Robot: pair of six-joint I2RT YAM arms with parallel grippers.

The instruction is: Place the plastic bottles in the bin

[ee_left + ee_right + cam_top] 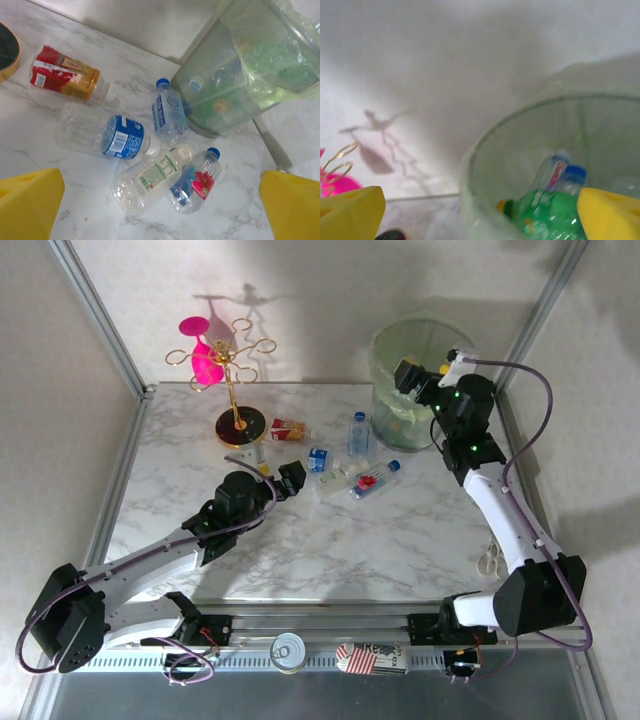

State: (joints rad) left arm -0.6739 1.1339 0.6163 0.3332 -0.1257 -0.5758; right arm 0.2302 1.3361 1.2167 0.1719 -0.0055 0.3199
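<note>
Now the right claw (408,372) hangs spread and empty over the bin (385,415), a good spot for dropping, and the left claw (160,205), spread too, faces bottles (122,135) lying on the worktop (330,540).

desk (330,540): white marble-look top with grey veins, smooth, slight sheen.
bottles (100,134): thin clear plastic, glossy, dented in places. Printed wrap labels, the blue one shiny. Caps are smooth plastic.
bin (220,100): grey metal, fine mesh texture on the wall.
liner (280,55): thin green film, crinkled, glossy.
green bottle (545,217) inside: tinted glossy plastic.
left tool (160,215) pads (31,205): yellow, matt, faintly grainy.
stand (234,390): gold wire, polished metal look.
glasses (207,362): pink, glossy.
front rail (330,623): bare brushed aluminium.
</note>
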